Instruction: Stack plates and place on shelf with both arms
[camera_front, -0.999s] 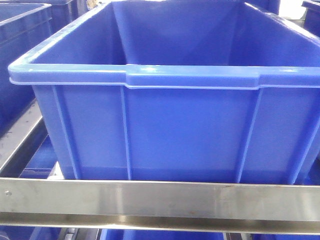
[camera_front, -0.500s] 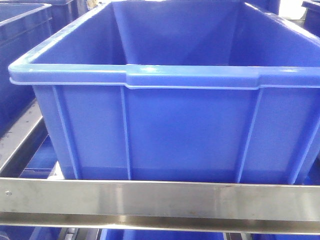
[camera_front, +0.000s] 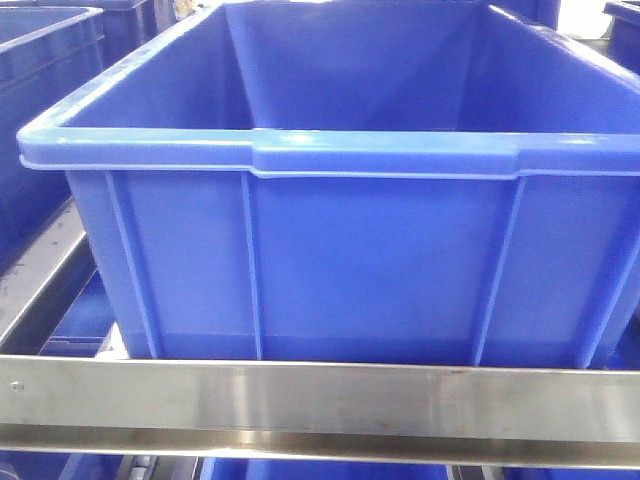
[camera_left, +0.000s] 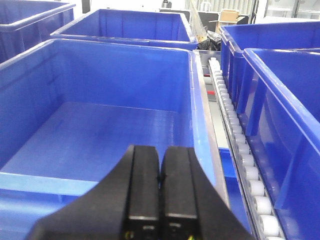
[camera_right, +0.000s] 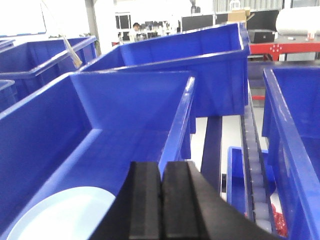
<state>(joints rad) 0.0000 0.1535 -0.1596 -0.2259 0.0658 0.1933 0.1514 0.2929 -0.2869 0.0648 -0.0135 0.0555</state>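
Plate, white, is seen lying flat inside a blue crate, below and left of the right end effector, the nearer one. Both it and the left end effector are pressed together, empty.

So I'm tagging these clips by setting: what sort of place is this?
Probably a warehouse or factory sorting line. Rows of large blue plastic crates sit on a stainless-steel rack, with a white roller conveyor track between them. A white plate lies in one crate.
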